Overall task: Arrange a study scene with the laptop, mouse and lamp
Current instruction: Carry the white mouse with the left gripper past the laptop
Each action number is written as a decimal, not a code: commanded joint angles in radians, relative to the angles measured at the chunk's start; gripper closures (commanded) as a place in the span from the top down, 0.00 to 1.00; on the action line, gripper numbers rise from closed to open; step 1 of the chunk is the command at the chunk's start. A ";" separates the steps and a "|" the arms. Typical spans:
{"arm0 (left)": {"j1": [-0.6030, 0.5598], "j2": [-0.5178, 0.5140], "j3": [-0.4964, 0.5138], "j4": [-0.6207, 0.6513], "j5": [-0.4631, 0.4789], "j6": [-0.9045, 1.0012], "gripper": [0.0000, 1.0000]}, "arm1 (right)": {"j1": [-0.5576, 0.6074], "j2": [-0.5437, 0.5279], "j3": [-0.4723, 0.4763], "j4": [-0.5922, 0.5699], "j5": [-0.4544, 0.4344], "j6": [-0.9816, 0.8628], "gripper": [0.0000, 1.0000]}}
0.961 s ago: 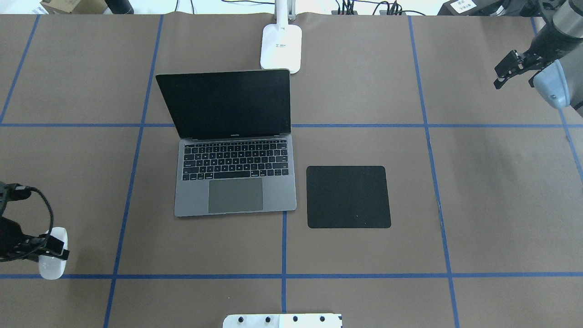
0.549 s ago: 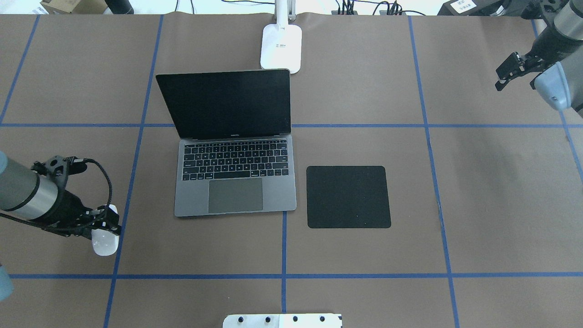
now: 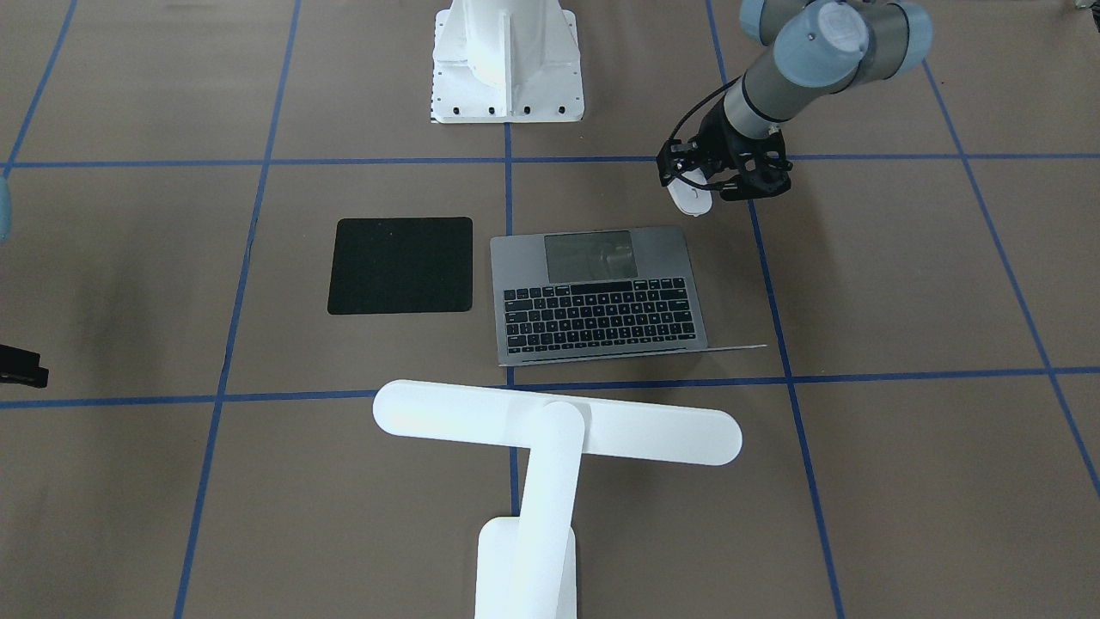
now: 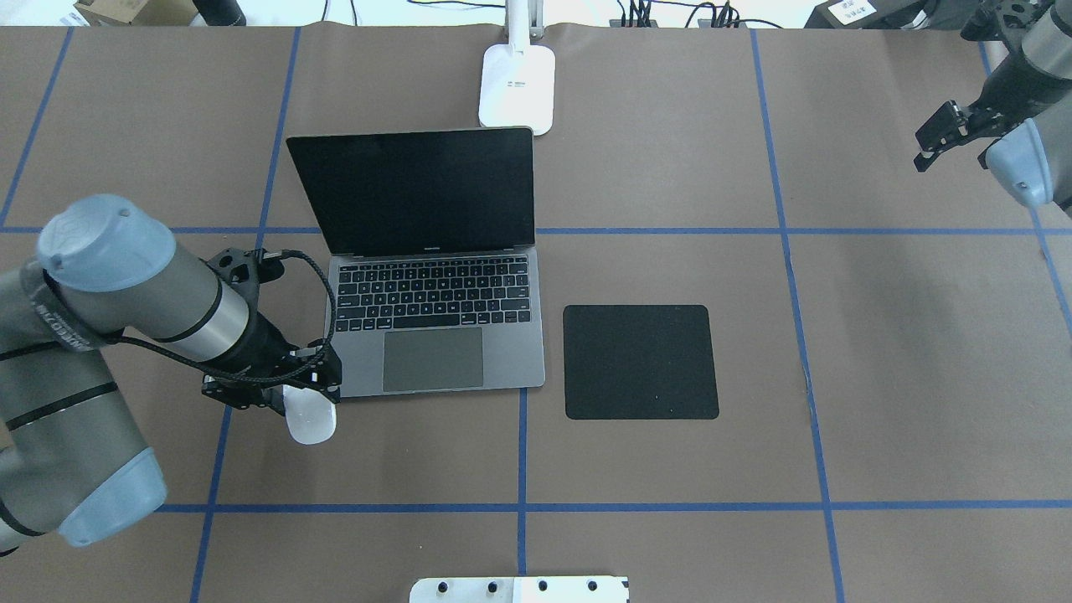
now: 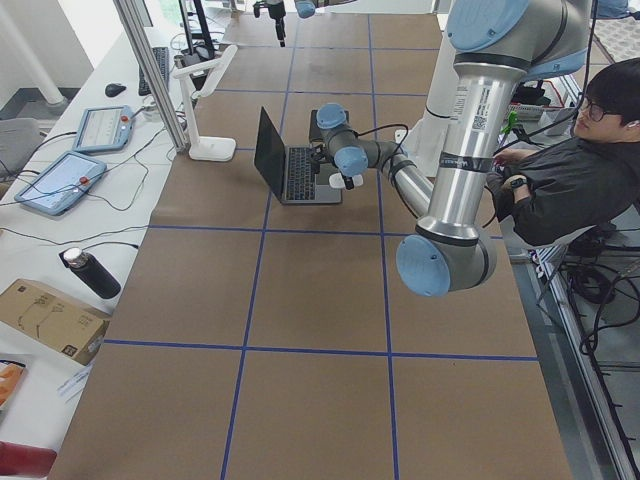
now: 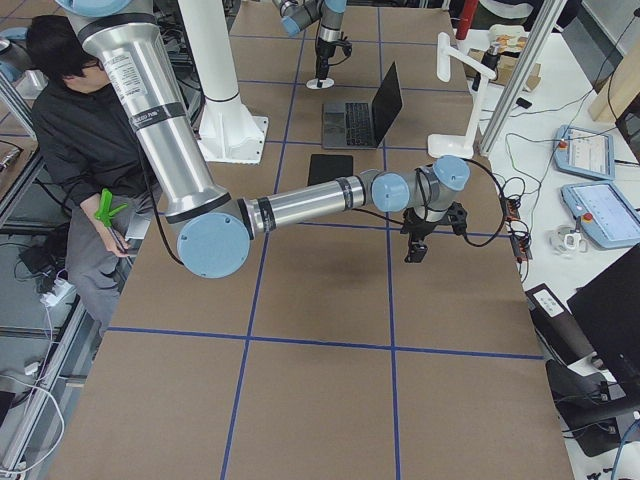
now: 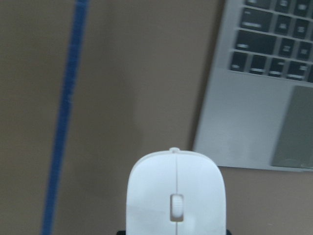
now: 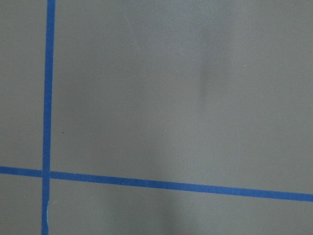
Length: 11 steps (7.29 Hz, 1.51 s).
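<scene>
Just beside the near left corner of the laptop [image 4: 435, 360], the left gripper [image 4: 303, 404] is clenched on the mouse [image 4: 311, 425]; the mouse-placing step seems in hand, and next it likely needs carrying rightward onto the black mat [image 4: 641, 362].

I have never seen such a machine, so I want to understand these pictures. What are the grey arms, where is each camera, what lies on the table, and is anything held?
These are two robot arms at a brown table. One camera looks down from behind the robot, one faces it, two stand at the table's ends, and one sits on each wrist. On the table are an open laptop, a black mat beside it and a white lamp behind its screen. The left hand grips a white mouse near the laptop's front corner. The right hand hangs off to the side and holds nothing.
</scene>
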<state>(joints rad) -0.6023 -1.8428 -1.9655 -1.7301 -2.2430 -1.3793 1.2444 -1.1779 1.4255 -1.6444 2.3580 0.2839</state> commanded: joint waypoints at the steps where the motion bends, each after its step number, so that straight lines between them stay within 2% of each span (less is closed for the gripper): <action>1: 0.044 -0.174 0.014 0.169 0.005 -0.029 0.00 | 0.001 -0.005 0.004 0.000 -0.003 0.000 0.99; 6: 0.065 -0.540 0.340 0.190 0.057 -0.032 0.00 | 0.000 -0.005 0.007 0.000 -0.032 0.000 0.99; 9: 0.081 -0.630 0.437 0.179 0.059 -0.029 0.00 | 0.001 -0.005 0.018 0.000 -0.031 0.004 0.99; 11: 0.088 -0.743 0.557 0.175 0.060 -0.029 0.00 | 0.000 -0.005 0.016 0.000 -0.031 0.005 0.99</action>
<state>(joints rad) -0.5200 -2.5204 -1.4807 -1.5515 -2.1842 -1.4085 1.2445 -1.1827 1.4412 -1.6444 2.3270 0.2881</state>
